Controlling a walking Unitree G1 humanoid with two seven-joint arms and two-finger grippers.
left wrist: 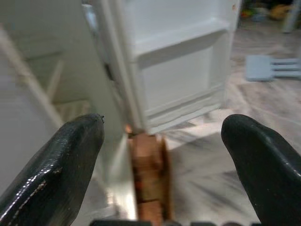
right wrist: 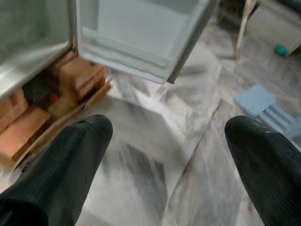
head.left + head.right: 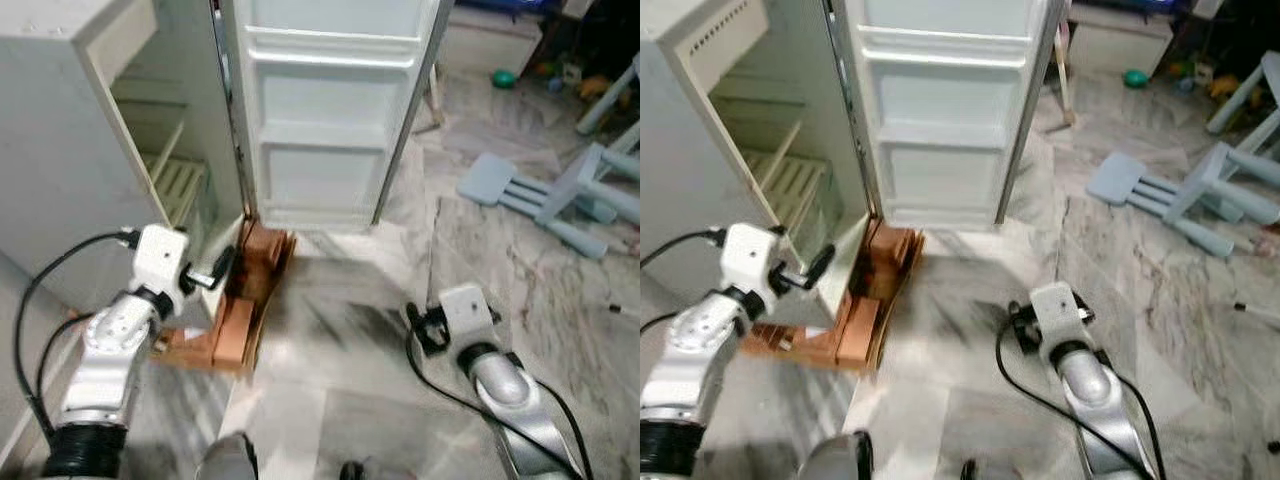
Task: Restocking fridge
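A white fridge (image 3: 60,150) stands open, its door (image 3: 325,150) swung wide with bare door shelves. Inside, slatted shelves (image 3: 175,185) hold nothing that I can see. On the floor at the fridge's foot lies an open cardboard box (image 3: 245,310) with several brown cartons (image 2: 77,75). My left gripper (image 1: 162,141) is open, in front of the open fridge and high above the box. Over the marble floor to the right of the box, my right gripper (image 2: 169,136) is open and holds nothing.
A toppled light-blue stool (image 3: 560,195) lies on the floor at the right. A green ball (image 3: 503,78) and a low white cabinet (image 3: 490,40) are further back. Bare marble floor (image 3: 340,330) lies between the box and my right arm.
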